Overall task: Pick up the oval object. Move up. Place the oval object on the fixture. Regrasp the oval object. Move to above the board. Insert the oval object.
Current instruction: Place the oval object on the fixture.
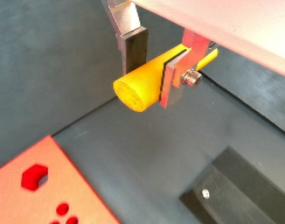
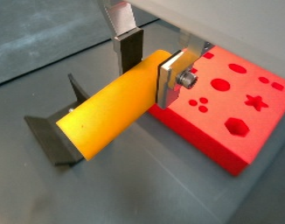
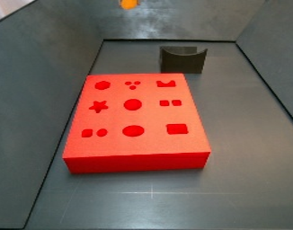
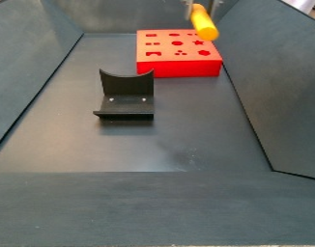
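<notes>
Gripping the peg between its two silver fingers, the gripper hangs high above the floor, clamped on one end so the peg sticks out sideways. In a side view only the peg's orange tip shows at the frame's upper edge; in a side view it hangs tilted over the board. The fixture stands apart from the board on the grey floor.
</notes>
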{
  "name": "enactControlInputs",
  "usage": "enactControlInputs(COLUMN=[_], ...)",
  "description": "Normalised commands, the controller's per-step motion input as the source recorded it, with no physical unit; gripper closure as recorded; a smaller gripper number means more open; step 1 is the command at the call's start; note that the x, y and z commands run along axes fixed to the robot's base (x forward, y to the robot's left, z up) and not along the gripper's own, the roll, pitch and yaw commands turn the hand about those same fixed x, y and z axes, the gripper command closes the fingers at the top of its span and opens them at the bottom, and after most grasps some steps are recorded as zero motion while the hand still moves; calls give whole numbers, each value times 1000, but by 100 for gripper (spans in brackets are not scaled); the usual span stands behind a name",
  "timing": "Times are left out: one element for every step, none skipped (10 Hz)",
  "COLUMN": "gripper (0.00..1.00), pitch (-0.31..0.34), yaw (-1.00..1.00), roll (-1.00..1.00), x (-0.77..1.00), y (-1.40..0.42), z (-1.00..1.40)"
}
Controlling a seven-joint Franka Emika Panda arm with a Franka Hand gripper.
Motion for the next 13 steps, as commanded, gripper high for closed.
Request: enactControlInputs(gripper=[100, 100, 100, 100, 100, 100, 100, 100, 100, 100, 100, 100, 100], pitch=[141, 144, 147, 143, 26, 31, 34, 49, 62, 63, 61, 61, 59], yaw=[13, 12, 11, 14, -145, -154, -157, -154, -152, -153, -154, -156, -158], roll=[-98, -98, -98, -95, -1000, -1000, -1000, -1000, -1000, -1000, -1000, -1000, -1000], x=[1000, 1000, 1000, 1000, 1000, 1000, 1000, 1000, 1000, 1000, 1000, 1000, 1000], y=[-268, -229, -212, -183, 429, 488, 459, 361, 300, 254, 211, 176, 157], z=[24, 21, 21, 17, -75, -79, -71, -54, -43, -46, -42, -38, -37])
